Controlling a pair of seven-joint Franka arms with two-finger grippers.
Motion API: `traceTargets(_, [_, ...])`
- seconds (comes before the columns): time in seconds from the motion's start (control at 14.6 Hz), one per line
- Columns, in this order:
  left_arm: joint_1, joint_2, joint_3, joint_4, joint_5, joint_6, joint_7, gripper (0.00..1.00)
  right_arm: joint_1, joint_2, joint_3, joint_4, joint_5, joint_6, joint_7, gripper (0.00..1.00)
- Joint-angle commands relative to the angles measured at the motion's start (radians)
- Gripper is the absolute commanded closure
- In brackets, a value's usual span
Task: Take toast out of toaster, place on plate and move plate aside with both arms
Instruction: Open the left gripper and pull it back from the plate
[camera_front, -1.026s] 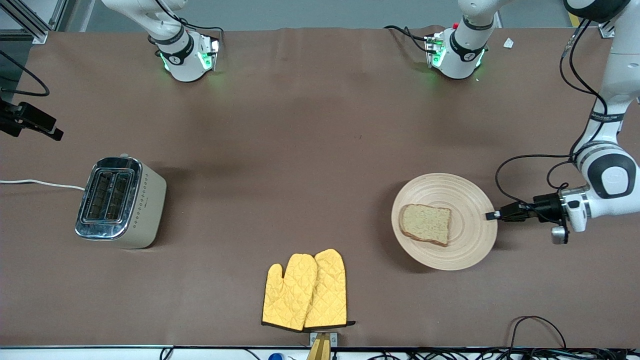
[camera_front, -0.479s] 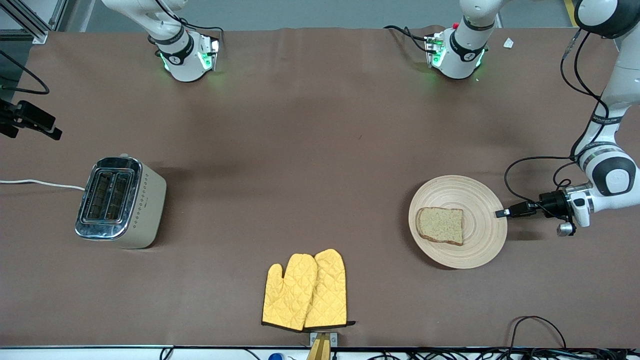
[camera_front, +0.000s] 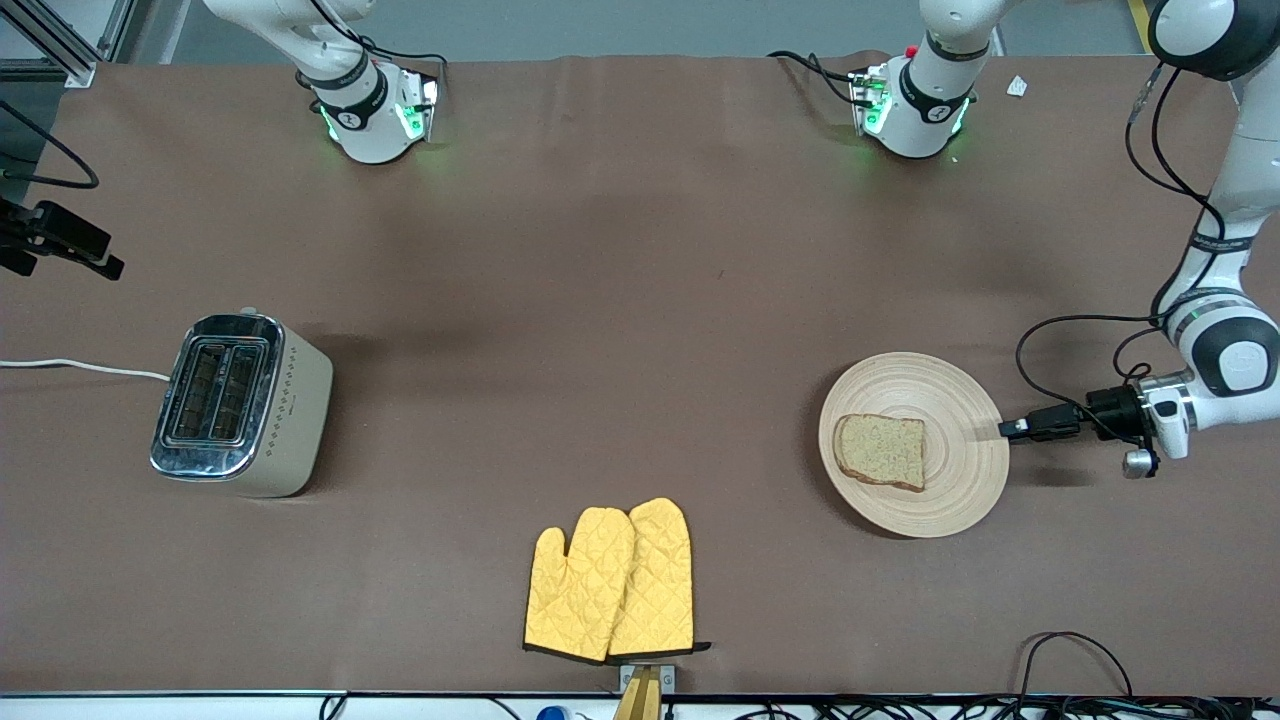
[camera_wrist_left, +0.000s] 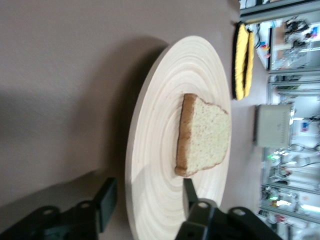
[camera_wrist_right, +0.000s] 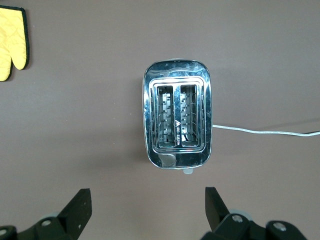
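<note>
The left gripper (camera_wrist_left: 145, 202) is letting go of the wooden plate (camera_front: 960, 500), its fingers now straddling the rim with a gap after dragging plate and toast (camera_front: 881, 451) toward the left arm's end. The right gripper (camera_wrist_right: 145, 207) is waiting wide open over the empty toaster (camera_wrist_right: 177, 114), so the task looks essentially finished.

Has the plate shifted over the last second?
Yes. The plate slid toward the left arm's end of the table, away from the oven mitts, which stayed put.
</note>
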Motion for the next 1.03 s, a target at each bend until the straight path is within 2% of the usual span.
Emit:
traceTargets(0.0, [0.004,-0.05,-0.019,0.081,0.152,-0.032,-0.08,0.0,-0.015,-0.025,0.015,-0.021,-0.011,0.007,-0.009,0.0])
traceTargets(0.21, [-0.013,-0.136,-0.074,0.134,0.342,-0.042,-0.229,0.0,-0.015,-0.025,0.015,-0.021,-0.01,0.007,-0.009,0.0])
traceTargets(0.41, [-0.018,-0.234,-0.175,0.135,0.537,-0.054,-0.417,0.0,-0.015,-0.025,0.015,-0.021,-0.01,0.008,-0.009,0.0])
traceTargets(0.68, [-0.024,-0.371,-0.322,0.137,0.678,-0.185,-0.742,0.0,-0.015,-0.025,0.015,-0.021,-0.008,0.008,-0.009,0.0])
traceTargets(0.82, [-0.026,-0.432,-0.405,0.135,0.769,-0.244,-0.847,0.0,-0.015,-0.025,0.015,-0.021,-0.008,0.007,-0.011,0.0])
traceTargets(0.96, [-0.026,-0.475,-0.448,0.137,0.783,-0.293,-0.896,0.0,-0.015,-0.025,0.015,-0.021,-0.01,0.007,-0.012,0.0])
